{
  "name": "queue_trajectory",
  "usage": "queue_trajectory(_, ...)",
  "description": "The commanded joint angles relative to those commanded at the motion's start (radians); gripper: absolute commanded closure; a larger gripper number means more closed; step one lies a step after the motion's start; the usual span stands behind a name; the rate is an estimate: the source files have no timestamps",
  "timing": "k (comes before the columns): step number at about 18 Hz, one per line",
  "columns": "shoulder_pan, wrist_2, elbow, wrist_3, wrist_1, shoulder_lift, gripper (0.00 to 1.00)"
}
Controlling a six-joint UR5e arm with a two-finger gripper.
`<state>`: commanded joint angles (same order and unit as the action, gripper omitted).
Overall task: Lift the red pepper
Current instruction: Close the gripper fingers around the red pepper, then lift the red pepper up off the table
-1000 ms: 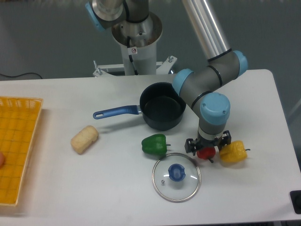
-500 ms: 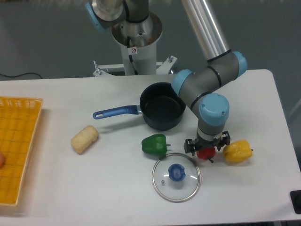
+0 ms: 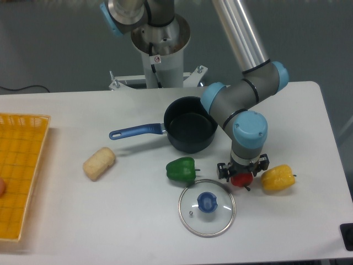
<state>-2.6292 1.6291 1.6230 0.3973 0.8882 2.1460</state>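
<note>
The red pepper [image 3: 241,179] is small and glossy and lies on the white table [image 3: 138,221], right of the glass lid. My gripper [image 3: 242,172] points straight down over it, and its dark fingers [image 3: 222,170] stand on either side of the pepper. The wrist hides most of the fingers and the top of the pepper. Whether the pads press on the pepper does not show. The pepper appears to rest on the table.
A yellow pepper [image 3: 278,178] lies just right of the gripper and a green pepper [image 3: 181,169] to its left. A glass lid [image 3: 207,207] lies in front, a black pot with a blue handle [image 3: 190,131] behind. A bread roll [image 3: 99,163] and a yellow basket [image 3: 19,174] are at the left.
The yellow pepper has been nudged a little to the right, away from the gripper. The wrist has barely moved, and the red pepper has stayed in place.
</note>
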Motion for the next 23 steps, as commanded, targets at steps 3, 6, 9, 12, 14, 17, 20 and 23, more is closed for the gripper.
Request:
queue_trajectory(3, 0.002, 0.0, -0.002, 0.002, 0.0, -0.002, 0.45)
queue_trajectory(6, 0.008, 0.002, -0.006, 0.009, 0.003, -0.009, 0.54)
queue_trajectory(9, 0.011, 0.005, -0.015, 0.049, 0.009, -0.024, 0.54)
queue_trajectory(12, 0.021, 0.003, -0.015, 0.086, 0.017, -0.046, 0.54)
queue_trajectory(14, 0.035, 0.003, -0.021, 0.119, 0.023, -0.06, 0.54)
queue_trajectory(17, 0.057, 0.003, -0.032, 0.198, 0.089, -0.112, 0.54)
queue_trajectory(20, 0.075, 0.005, -0.05, 0.3, 0.153, -0.155, 0.53)
queue_trajectory(23, 0.09, 0.003, -0.054, 0.345, 0.187, -0.179, 0.53)
